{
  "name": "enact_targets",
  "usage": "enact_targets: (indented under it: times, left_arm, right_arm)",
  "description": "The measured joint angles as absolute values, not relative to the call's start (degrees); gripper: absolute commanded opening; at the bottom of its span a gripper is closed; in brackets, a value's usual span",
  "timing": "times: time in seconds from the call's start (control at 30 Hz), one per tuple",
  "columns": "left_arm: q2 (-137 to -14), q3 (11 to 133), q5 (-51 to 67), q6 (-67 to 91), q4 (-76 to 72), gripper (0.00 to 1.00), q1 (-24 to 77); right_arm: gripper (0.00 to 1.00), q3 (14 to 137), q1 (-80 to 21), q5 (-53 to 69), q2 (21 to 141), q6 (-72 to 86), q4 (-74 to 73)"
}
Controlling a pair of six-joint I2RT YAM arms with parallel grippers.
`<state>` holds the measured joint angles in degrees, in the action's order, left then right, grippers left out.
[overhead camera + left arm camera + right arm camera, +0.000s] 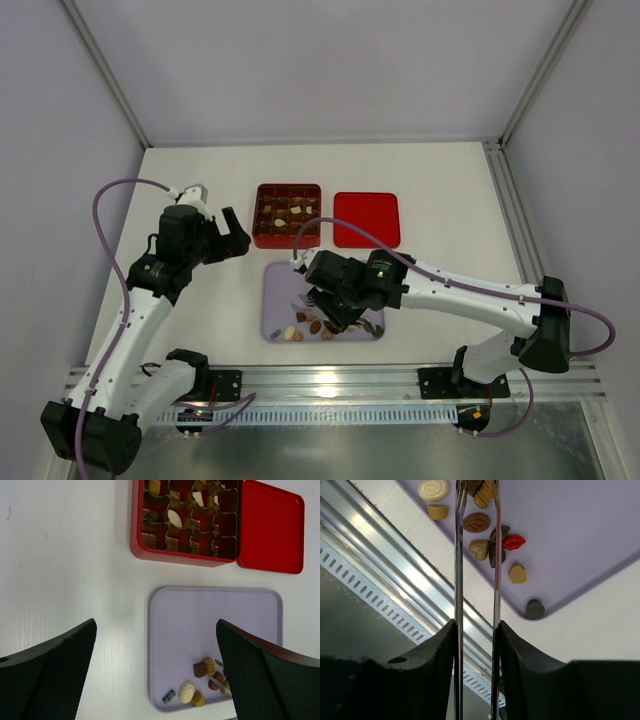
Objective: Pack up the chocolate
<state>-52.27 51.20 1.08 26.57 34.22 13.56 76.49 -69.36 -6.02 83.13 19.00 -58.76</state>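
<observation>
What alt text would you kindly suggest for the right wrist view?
The right gripper clamps metal tweezers whose two prongs reach out over small brown, tan, cream and red chocolates clustered by one edge of a lilac tray.

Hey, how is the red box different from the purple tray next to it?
The box is red with tall walls; the tray is pale lilac and shallow. The box is split into a grid of cells; the tray is one flat surface. In the box chocolates sit singly in cells; on the tray they lie loose, bunched by one edge. Both hold chocolates.
</observation>
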Motion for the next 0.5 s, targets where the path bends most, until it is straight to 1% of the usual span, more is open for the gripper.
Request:
enact_targets:
  times: [0.5]
  left_arm:
    - [-52.27,51.20,1.08,26.57,34.22,1.00,13.56]
  right_arm:
    - [0.40,76.51,-71.26,-6.02,84.68,16.53,-58.85]
